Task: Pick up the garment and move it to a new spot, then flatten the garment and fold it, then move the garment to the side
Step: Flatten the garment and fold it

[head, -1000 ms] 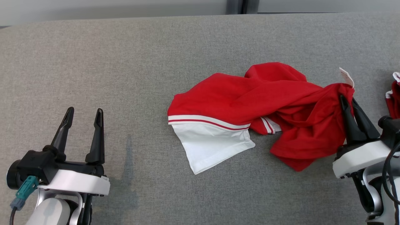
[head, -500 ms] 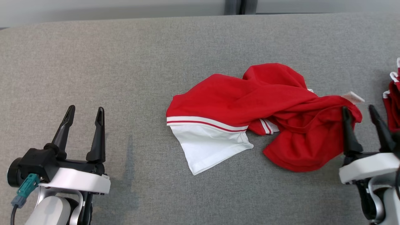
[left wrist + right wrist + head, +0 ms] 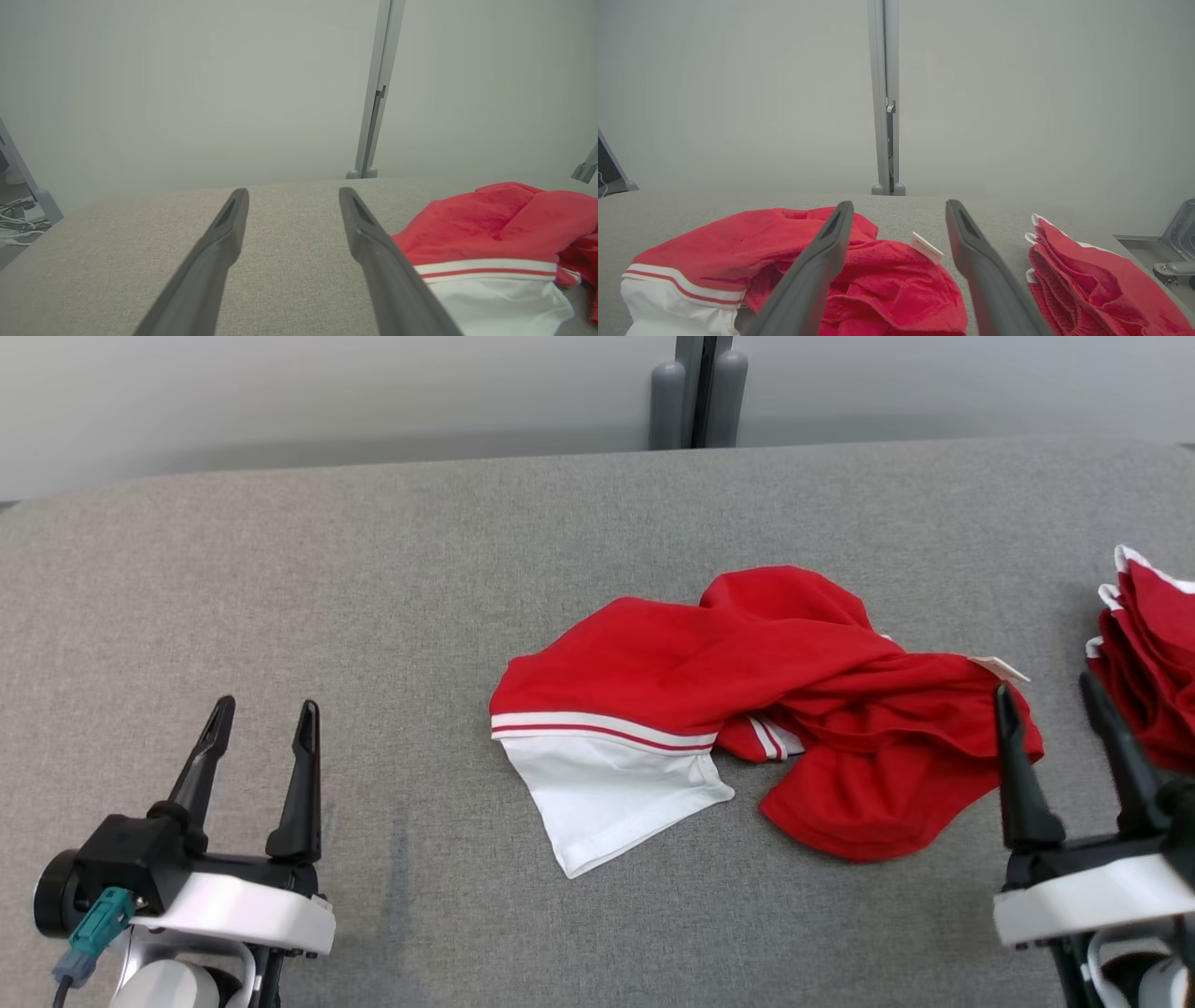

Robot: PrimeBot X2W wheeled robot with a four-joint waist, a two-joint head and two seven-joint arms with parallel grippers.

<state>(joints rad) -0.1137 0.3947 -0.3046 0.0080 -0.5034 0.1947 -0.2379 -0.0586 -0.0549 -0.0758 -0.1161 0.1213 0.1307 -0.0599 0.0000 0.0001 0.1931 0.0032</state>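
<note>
A crumpled red garment (image 3: 747, 681) with a white panel and red-and-white stripes lies on the grey table (image 3: 373, 579), right of centre. A white tag (image 3: 999, 666) pokes out at its right end. My right gripper (image 3: 1046, 695) stands open just right of and in front of that end, holding nothing. In the right wrist view the garment (image 3: 887, 266) lies between and left of the fingers (image 3: 817, 270). My left gripper (image 3: 264, 719) is open at the lower left, well away from the cloth. The left wrist view shows the garment (image 3: 490, 233) to the right of the open fingers (image 3: 373, 247).
A pile of red folded cloths with white edges (image 3: 1153, 663) sits at the table's right edge, close to my right gripper; it shows in the right wrist view (image 3: 1087, 280). A grey post (image 3: 695, 392) stands behind the table. Bare table surface lies to the left.
My right gripper opened and let go of the garment's right end, which dropped onto the table; the gripper drew back. The head camera tilted, shifting the whole picture down.
</note>
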